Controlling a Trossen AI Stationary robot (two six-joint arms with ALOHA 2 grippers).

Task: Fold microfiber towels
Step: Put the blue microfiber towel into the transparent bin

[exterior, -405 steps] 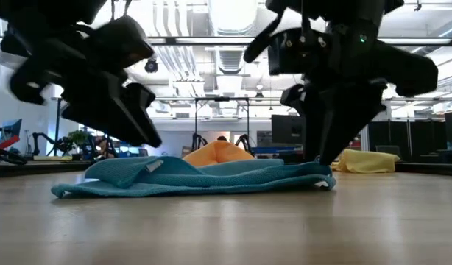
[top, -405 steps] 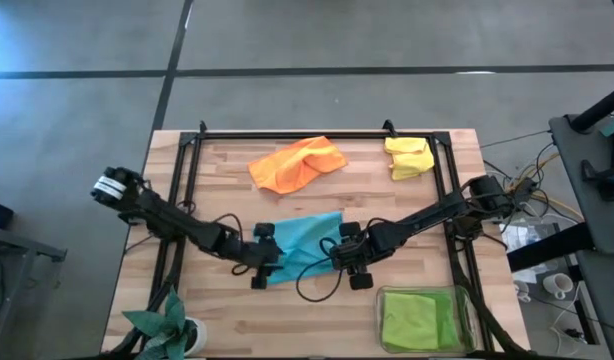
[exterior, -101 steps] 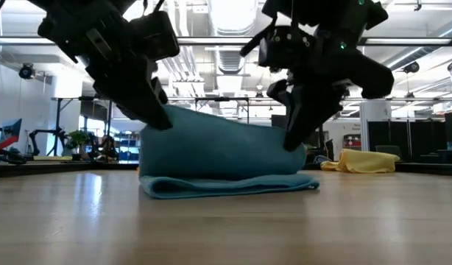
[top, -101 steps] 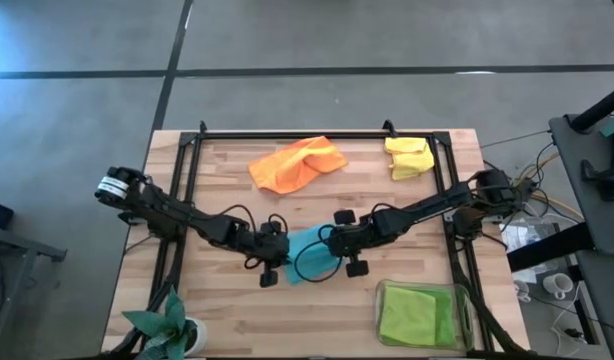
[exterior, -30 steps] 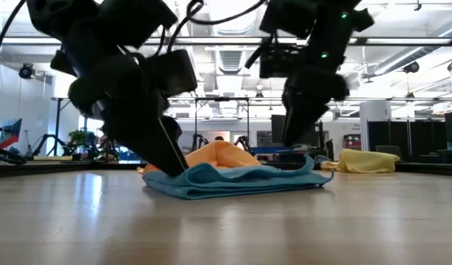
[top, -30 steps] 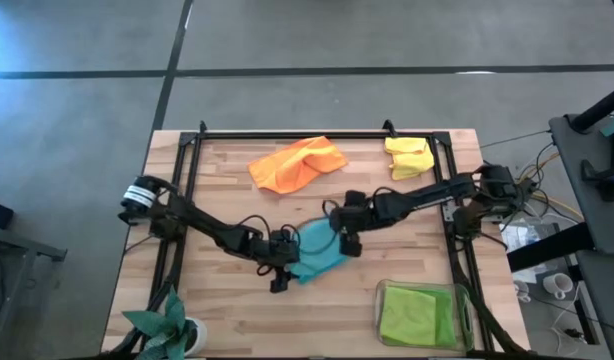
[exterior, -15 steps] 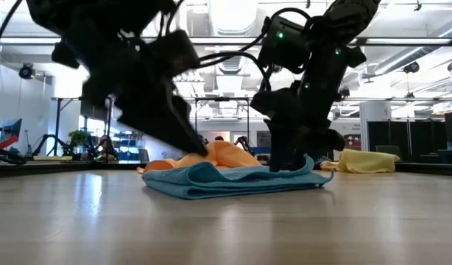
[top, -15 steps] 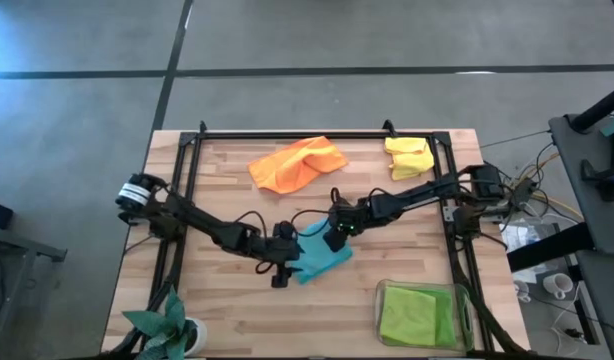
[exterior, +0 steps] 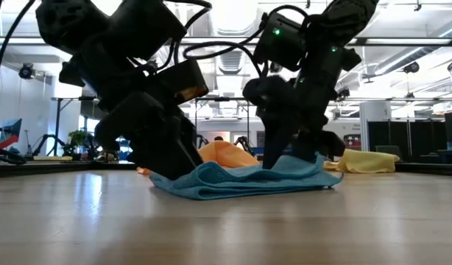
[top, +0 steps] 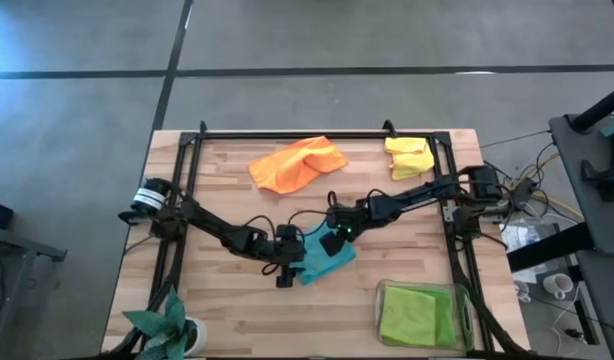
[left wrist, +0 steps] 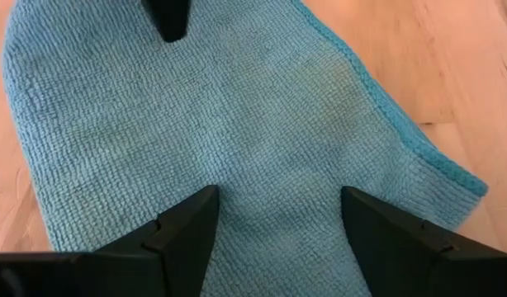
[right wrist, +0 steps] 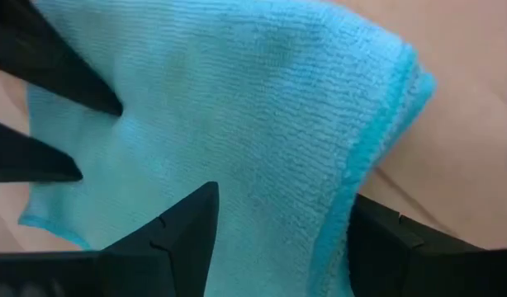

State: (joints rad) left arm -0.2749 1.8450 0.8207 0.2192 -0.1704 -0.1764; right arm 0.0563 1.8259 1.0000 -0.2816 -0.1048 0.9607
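Light blue towel (top: pixel 325 257) down on the wooden table (top: pixel 227 320), a little toward the near edge from the middle, folded over on itself with a doubled hem showing along one side in the right wrist view. Left gripper (top: pixel 290 262) pressed down at the towel's left edge, fingers (left wrist: pixel 183 223) spread wide and resting flat on the blue cloth, nothing pinched between them. Right gripper (top: pixel 334 233) planted at the towel's far right corner, jaws likewise apart, one finger over the fabric and the other just past its edge, not closed around it. Both dark arms reaching in from their own sides and nearly meeting over the cloth. In the low view, towel (exterior: pixel 244 179) lying as a low rumpled pad, raised a bit at its right end, with both grippers standing on it.

Orange towel (top: pixel 297 163) loose and crumpled toward the far edge, well apart from the blue one. Yellow towel (top: pixel 408 157) bunched near the far right corner, just inside the black frame rail. Yellow-green towel (top: pixel 417 317) lying inside the clear plastic tray (top: pixel 465 335) at the near right corner. Small leafy plant (top: pixel 165 322) at the near left corner. Cables (top: pixel 527 190) trailing off the table's right side by the right arm's base.
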